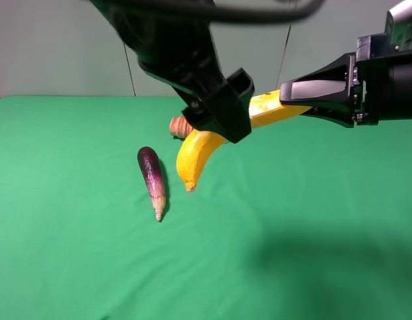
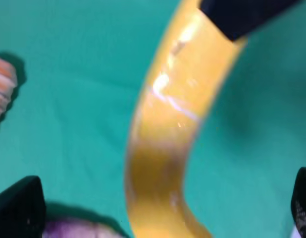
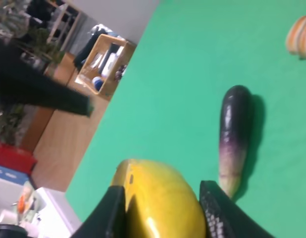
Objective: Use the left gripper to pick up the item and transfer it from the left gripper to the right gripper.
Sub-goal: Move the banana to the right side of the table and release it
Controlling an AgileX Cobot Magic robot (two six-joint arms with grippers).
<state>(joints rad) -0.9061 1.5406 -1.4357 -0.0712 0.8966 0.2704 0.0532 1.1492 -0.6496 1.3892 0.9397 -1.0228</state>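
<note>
The yellow banana [image 1: 193, 157] hangs in the air above the green table, its lower tip pointing down. My right gripper [image 1: 293, 100] reaches in from the right and is shut on the banana's upper end; in the right wrist view its two fingers [image 3: 113, 208] press on both sides of the banana [image 3: 163, 198]. My left gripper [image 1: 223, 110] sits around the banana's middle. In the left wrist view its fingers [image 2: 19, 208] stand wide apart on either side of the banana [image 2: 168, 148] without touching it, so it is open.
A purple eggplant [image 1: 153, 173] lies on the green cloth [image 1: 73, 233] just left of the banana's tip. A ridged orange roll [image 1: 179, 126] lies behind it, partly hidden by the left gripper. The right wrist view shows the table's far edge, with room clutter past it.
</note>
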